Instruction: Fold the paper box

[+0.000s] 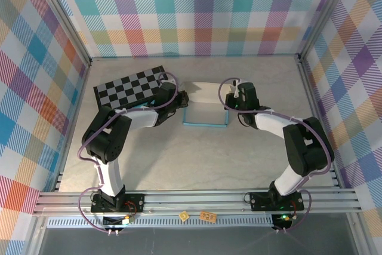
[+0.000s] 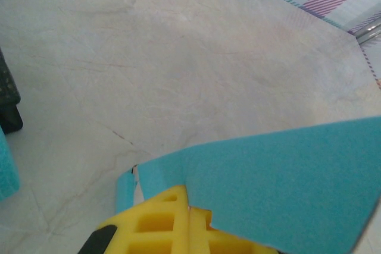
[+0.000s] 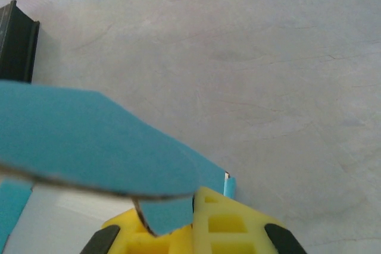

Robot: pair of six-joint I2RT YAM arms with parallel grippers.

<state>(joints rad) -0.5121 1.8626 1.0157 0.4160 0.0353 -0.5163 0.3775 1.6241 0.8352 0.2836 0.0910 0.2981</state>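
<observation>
The paper box (image 1: pixel 206 113) lies at the middle of the table, whitish inside with turquoise walls and a pale flap raised at its far side. My left gripper (image 1: pixel 182 100) is at its left edge and my right gripper (image 1: pixel 233 103) at its right edge. In the left wrist view the yellow fingers (image 2: pixel 161 221) are shut on a turquoise flap (image 2: pixel 286 176) of the box. In the right wrist view the yellow fingers (image 3: pixel 229 221) pinch another turquoise flap (image 3: pixel 89 138), whose rounded tab sticks down between them.
A black-and-white checkered board (image 1: pixel 132 86) lies behind the left arm, close to the box's left side. Two small patterned cards (image 1: pixel 197 215) sit on the front rail. Plaid walls enclose the table on three sides.
</observation>
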